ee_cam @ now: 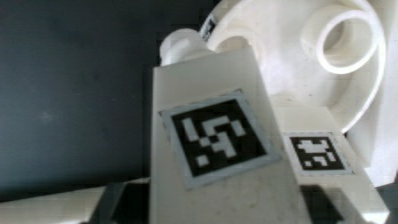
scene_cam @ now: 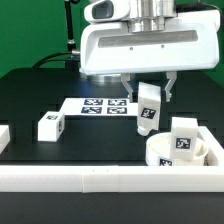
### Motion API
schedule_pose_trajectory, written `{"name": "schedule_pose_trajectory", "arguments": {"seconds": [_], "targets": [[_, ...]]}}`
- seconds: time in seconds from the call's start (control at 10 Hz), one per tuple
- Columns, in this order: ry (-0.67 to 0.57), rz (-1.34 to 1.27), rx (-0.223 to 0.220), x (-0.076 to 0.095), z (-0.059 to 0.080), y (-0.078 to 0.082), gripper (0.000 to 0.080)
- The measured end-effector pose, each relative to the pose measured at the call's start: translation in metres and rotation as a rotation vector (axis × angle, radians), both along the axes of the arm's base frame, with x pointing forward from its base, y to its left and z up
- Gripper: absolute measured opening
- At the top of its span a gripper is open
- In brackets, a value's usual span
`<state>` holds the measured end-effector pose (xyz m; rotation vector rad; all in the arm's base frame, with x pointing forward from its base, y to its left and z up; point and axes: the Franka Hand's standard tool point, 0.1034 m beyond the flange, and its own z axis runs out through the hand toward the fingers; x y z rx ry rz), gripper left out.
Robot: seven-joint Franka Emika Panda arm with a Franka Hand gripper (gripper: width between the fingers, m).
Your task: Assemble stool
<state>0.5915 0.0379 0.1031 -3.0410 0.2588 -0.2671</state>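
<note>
Three legs seen. Tilted first leg [scene_cam: 149, 110] gripped in end effector [scene_cam: 150, 99], held above bench [scene_cam: 40, 90], just beside seat [scene_cam: 178, 155]. Seat sat near bench corner at exterior view's right, close to white rail [scene_cam: 100, 180]. Second leg [scene_cam: 184, 136] stood upright inside seat's rim. Third leg [scene_cam: 50, 125] lay toward edge at exterior view's left, well apart. Marker board [scene_cam: 100, 104] lay behind. Wrist view: first leg [ee_cam: 217, 140] with its tag up close, seat [ee_cam: 320, 50] beyond.

- We read no words, numbers or brands anywhere.
- We see only black-and-white square tags [ee_cam: 222, 140]: on the three legs, on the seat and on the marker board [scene_cam: 100, 104].
</note>
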Motion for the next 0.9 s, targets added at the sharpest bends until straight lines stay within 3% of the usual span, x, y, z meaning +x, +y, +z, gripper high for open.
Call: {"name": "schedule_pose_trajectory", "arguments": {"seconds": [0.2, 0.4, 0.9], "targets": [[-0.020, -0.051, 0.066, 0.001, 0.007, -0.004, 0.0327], [-0.096, -0.055, 0.089, 0.002, 0.010, 0.006, 0.0327], [-0.119, -0.060, 0.088, 0.001, 0.008, 0.007, 0.0327]]}}
